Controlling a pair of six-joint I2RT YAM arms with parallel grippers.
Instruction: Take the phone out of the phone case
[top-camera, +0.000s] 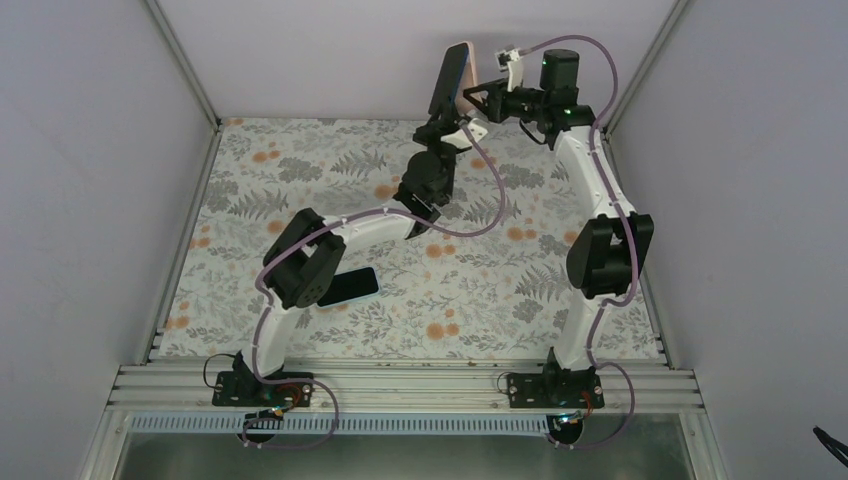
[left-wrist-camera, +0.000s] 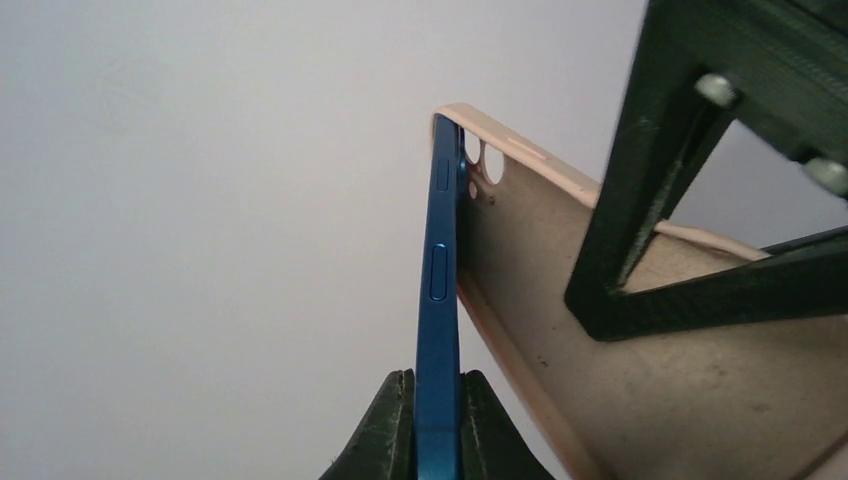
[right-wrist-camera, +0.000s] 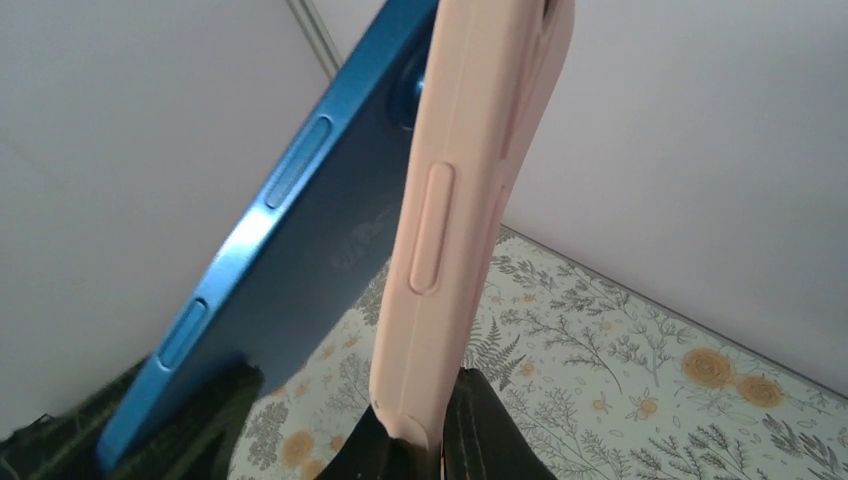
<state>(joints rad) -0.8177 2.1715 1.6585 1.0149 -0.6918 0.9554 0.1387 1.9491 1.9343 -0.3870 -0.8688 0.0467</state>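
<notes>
Above the far end of the table (top-camera: 300, 160), seen from overhead, both arms reach up. The left gripper (top-camera: 441, 122) holds the phone (top-camera: 450, 80) upright, and the right gripper (top-camera: 488, 97) meets the peach case (top-camera: 472, 70) beside it.

Left wrist view: dark fingers (left-wrist-camera: 385, 440) pinch the blue phone's lower end across its faces. Phone and case splay apart in a V, joined only at the camera end.

Right wrist view: fingers (right-wrist-camera: 475, 430) are pressed onto the case's side wall.

The phone looks rigid and slick (smooth edges, likely to slide), so grip its flat faces. The case looks soft and bendy; hold its rim.
</notes>
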